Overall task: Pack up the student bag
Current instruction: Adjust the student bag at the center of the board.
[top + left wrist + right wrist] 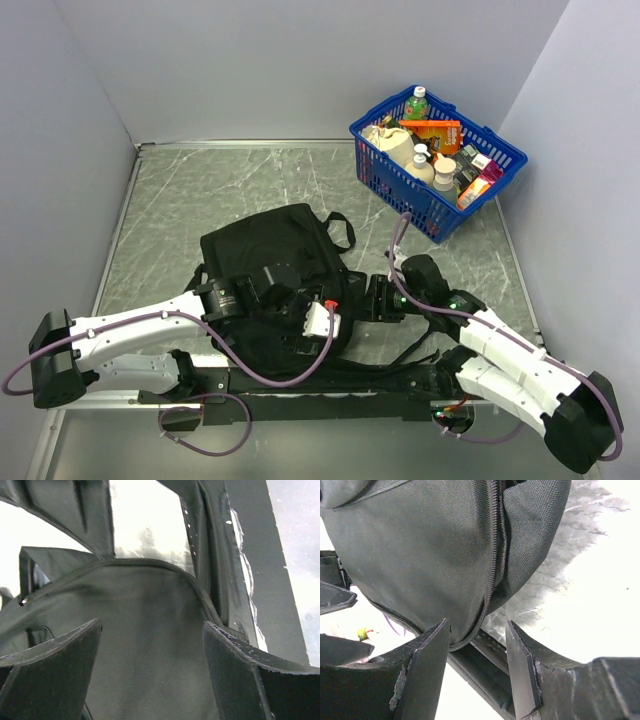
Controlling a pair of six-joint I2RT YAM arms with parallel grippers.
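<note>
The student bag (265, 250) is a soft black backpack lying flat mid-table, its top loop (341, 231) at the far right and its straps (400, 362) trailing to the near edge. My left gripper (300, 305) is open and low over the bag's near part. In the left wrist view its fingers (55, 660) straddle bare black fabric (150, 630) without holding it. My right gripper (372, 298) is open at the bag's right edge. In the right wrist view the bag's zipper seam (490, 580) hangs between its fingers (427, 665), touching the left one.
A blue plastic mesh basket (493, 175) stands at the back right, holding bottles and packets. Grey walls close the table on the left, back and right. A black rail (330, 380) runs along the near edge between the arm bases.
</note>
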